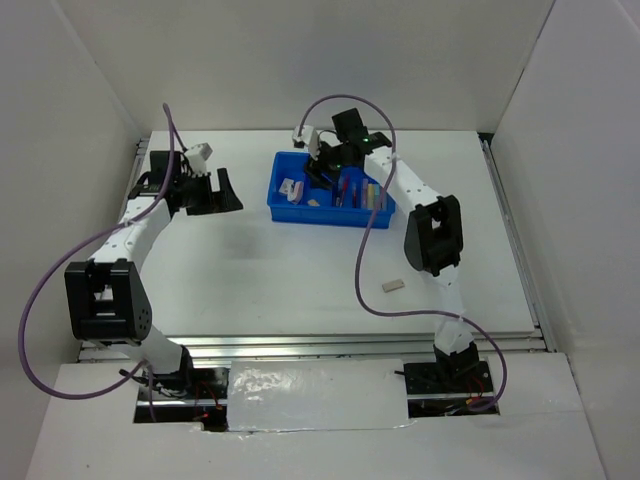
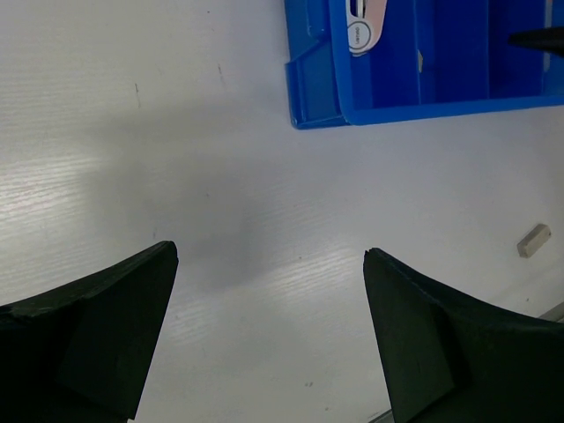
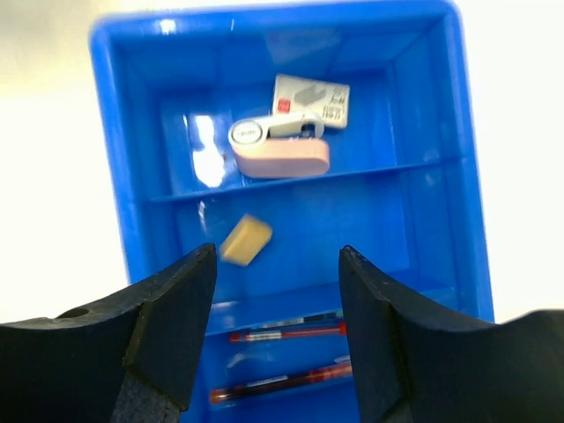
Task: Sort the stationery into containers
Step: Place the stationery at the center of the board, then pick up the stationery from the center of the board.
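The blue tray [image 1: 322, 217] lies at the table's middle back. My right gripper [image 1: 322, 168] hovers over it, open, nothing between its fingers [image 3: 278, 257]. Below it a tan piece [image 3: 246, 240], blurred, is in the second compartment. The far compartment holds a pink-white mini stapler and a white block [image 3: 310, 100]. Red pens [image 3: 286, 333] lie in the nearer compartment. Coloured markers [image 1: 372, 193] fill the tray's right end. One white eraser [image 1: 393, 285] lies loose on the table. My left gripper [image 1: 226, 190] stands open left of the tray, over bare table [image 2: 269, 251].
White walls enclose the table on three sides. The tray's near corner [image 2: 317, 88] shows in the left wrist view, and the loose eraser [image 2: 534, 240] lies at that view's right edge. The right arm's purple cable [image 1: 362, 270] loops over the table near that eraser.
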{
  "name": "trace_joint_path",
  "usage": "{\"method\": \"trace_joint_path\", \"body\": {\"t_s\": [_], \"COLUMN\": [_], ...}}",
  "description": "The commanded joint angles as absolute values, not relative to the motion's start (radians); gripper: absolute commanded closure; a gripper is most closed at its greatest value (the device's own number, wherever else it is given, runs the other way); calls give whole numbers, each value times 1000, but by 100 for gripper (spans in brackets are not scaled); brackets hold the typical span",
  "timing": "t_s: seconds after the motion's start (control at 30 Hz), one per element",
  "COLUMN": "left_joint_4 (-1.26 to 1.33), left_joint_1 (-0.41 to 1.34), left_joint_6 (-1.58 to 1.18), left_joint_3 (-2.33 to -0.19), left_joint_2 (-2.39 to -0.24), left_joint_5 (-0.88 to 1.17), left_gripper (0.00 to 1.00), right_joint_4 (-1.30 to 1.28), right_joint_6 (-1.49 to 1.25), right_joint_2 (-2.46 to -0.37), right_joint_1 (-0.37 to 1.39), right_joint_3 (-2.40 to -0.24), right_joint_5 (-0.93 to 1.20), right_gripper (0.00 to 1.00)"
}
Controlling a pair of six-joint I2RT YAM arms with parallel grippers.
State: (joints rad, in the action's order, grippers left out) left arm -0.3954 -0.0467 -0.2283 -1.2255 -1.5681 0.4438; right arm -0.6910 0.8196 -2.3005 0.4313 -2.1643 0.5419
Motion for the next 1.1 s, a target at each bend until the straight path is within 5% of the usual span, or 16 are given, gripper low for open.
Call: {"method": "trace_joint_path", "body": {"t_s": [0.0, 0.27, 0.6, 1.07], "left_joint_4": [-350, -413, -393, -245], "left_joint_1": [-14, 300, 813, 995], "left_joint_6": [-160, 131, 256, 91], "left_joint_3": [-1220, -1347, -1483, -1621], "left_joint_2": [-1497, -1577, -1841, -2144], "left_joint_5": [491, 557, 483, 232], "left_gripper": [1, 14, 11, 9], "right_joint_4": [-595, -495, -500, -560], "right_joint_6": [630, -95, -109, -107], "right_joint_2": [-2166, -1958, -1513, -1295], "right_joint_1": [417, 171, -46, -189], "right_joint_3": [-2193, -2059, -1530, -1365], "right_joint_5": [589, 597, 417, 436], "right_gripper": [36, 32, 30, 28]}}
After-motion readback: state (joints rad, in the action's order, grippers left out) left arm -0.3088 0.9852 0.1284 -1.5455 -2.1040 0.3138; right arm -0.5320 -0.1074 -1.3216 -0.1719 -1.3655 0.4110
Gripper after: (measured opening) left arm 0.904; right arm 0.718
